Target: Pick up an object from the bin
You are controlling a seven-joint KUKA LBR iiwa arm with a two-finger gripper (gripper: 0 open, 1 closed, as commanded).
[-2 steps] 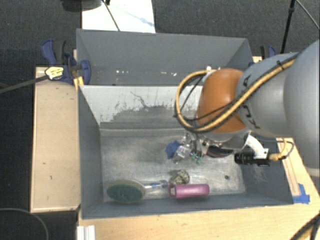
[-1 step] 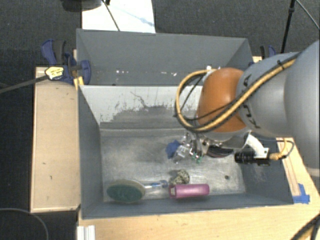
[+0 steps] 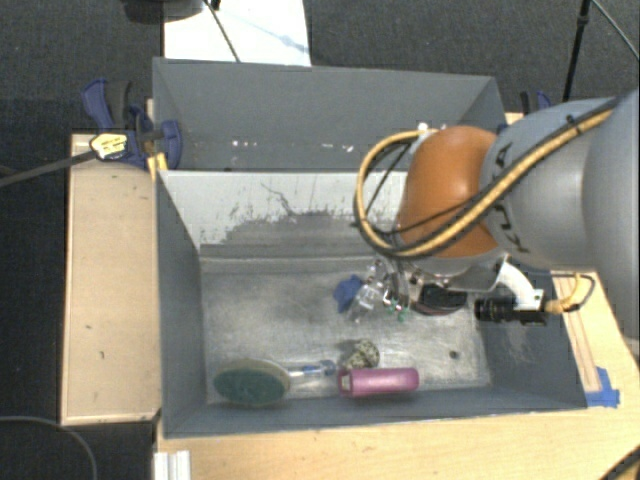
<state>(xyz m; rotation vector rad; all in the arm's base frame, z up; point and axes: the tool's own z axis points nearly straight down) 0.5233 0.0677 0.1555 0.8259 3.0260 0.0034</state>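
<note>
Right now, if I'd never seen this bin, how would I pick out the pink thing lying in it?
Look into the grey metal bin and follow its floor to the near wall at the view's bottom. There, right of a dark green round disc, lies a short pink cylinder on its side. It is the only pink thing, just below a small speckled lump.

The arm is thick, rounded and silver-grey, with dark markings near its wrist. A smooth orange dome-shaped cover caps the wrist. Black and yellow cables loop around it. Below sits the metal-and-black gripper, beside a white fitting.
</note>
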